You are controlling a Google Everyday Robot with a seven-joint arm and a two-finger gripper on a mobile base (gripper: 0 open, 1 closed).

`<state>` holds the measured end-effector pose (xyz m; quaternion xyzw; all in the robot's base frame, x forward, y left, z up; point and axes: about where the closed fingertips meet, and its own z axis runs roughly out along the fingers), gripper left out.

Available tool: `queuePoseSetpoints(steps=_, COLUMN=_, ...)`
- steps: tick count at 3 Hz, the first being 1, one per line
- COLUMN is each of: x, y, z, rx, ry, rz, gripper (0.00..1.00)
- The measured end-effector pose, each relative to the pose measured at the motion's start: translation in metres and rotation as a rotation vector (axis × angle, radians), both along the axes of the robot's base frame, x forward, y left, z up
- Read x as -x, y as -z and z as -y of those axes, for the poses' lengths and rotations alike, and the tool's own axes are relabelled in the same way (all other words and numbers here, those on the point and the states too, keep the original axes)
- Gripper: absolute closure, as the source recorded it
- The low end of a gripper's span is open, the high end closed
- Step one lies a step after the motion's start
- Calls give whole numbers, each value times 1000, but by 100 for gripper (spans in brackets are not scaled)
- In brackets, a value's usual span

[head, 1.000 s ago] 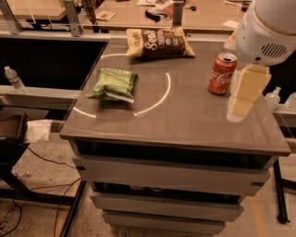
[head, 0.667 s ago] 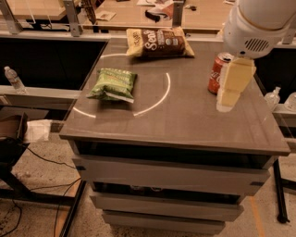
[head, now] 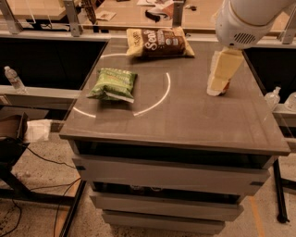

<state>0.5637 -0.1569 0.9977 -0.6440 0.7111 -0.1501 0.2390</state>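
My gripper (head: 218, 76), cream-coloured under a white arm (head: 249, 18), hangs low over the right side of the grey table (head: 185, 120). It covers the red soda can (head: 224, 86), of which only a red sliver shows at the gripper's lower edge. Whether it touches the can is hidden. A green chip bag (head: 112, 84) lies on the left of the table. At the far edge lies a brown chip bag (head: 157, 42).
A white arc (head: 159, 99) is marked on the tabletop. Drawers sit below the table's front edge. A water bottle (head: 14, 78) stands on a ledge at left, and more bottles (head: 274, 97) at right. A cluttered wooden desk (head: 134, 11) runs behind.
The arm has swung left across the can. The can stood in full view beside the gripper before and is now almost wholly hidden behind it.
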Motion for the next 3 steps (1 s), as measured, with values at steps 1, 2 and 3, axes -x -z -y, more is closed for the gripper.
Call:
queuePoseSetpoints(steps=1, x=0, y=0, z=0, rx=0, ry=0, rz=0, gripper=0)
queuePoseSetpoints(steps=2, x=-46, y=-12, z=-10, rx=-27, ry=43, rz=20, gripper=0)
queuePoseSetpoints(steps=3, x=-46, y=-12, z=-10, rx=-27, ry=43, rz=20, gripper=0)
